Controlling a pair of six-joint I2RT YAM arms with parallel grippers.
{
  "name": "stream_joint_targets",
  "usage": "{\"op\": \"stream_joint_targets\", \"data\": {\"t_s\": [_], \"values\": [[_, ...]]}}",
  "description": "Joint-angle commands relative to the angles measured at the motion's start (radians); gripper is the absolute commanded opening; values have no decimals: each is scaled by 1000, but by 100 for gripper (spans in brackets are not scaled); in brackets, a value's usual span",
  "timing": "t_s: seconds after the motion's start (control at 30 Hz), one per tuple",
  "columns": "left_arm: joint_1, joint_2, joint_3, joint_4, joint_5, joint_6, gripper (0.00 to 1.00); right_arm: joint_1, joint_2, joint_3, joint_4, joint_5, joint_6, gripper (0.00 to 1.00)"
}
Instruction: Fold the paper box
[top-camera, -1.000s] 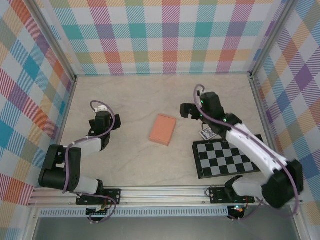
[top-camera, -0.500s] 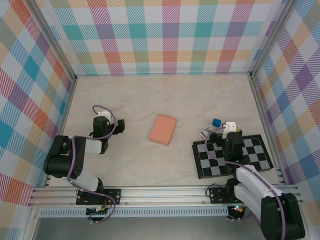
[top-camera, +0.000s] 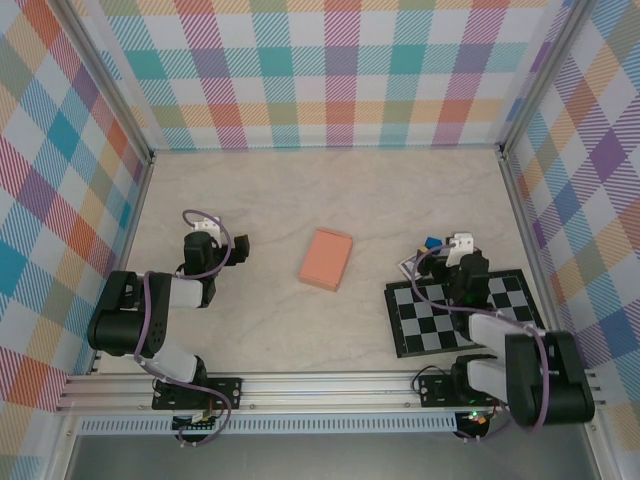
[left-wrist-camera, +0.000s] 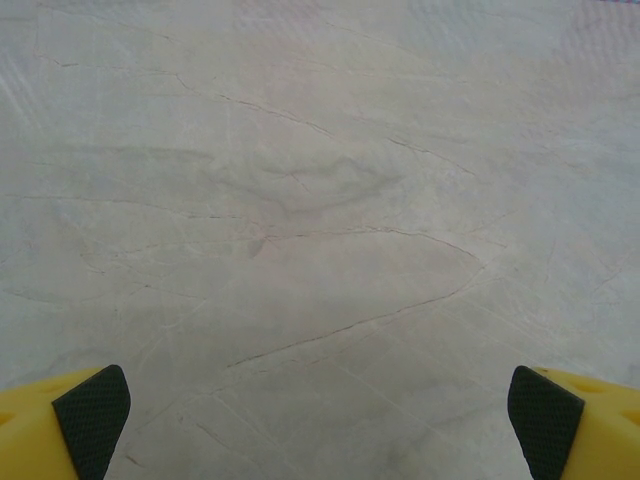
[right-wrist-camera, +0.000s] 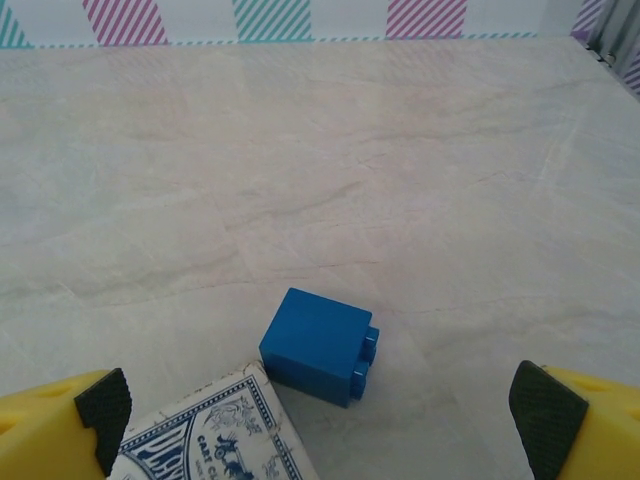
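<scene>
Paper box (top-camera: 326, 259), closed and flat at the centre of the table (top-camera: 300, 190), well apart from the 2 arms. Left gripper (left-wrist-camera: 318, 415) and right gripper (right-wrist-camera: 322, 410) gape empty. Folding appears complete, so any retreat should avoid nudging it.

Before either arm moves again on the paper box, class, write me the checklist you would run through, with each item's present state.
1. Paper box lies free on the table, touched by nothing: ok.
2. Left gripper open and empty: ok.
3. Right gripper open and empty: ok.
4. Way ahead of the right gripper free: not ok; blue block and card pack lie close before it.
5. Box flaps all tucked: cannot tell.
</scene>
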Motion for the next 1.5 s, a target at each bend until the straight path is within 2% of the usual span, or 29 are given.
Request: {"op": "stream_joint_targets", "data": {"t_s": [0.0,0.1,0.17,0.2,0.3,0.33,0.47,0.73,0.9,1.47], "values": [[10,1,-6,54,19,8,100,-7,108,71,173,-25,2,100],[11,1,-6,58,20,8,100,-4,228,139,154,-47,-8,100],[11,1,-9,61,23,9,100,-12,341,149,264,-27,10,100],[11,0,-11,66,28,12,100,-13,314,176,170,-45,2,100],[10,0,-16,71,31,14,100,-39,311,200,104,-96,17,100],[11,0,-15,71,35,16,100,-51,324,192,148,-87,37,100],[11,0,-15,69,35,17,100,-52,319,209,102,2,76,100],[4,0,4,36,8,12,100,-44,317,213,92,11,68,100],[5,0,4,37,8,10,100,-43,317,241,40,-76,31,100],[5,0,3,37,9,12,100,-47,319,248,31,-92,31,100]]}}
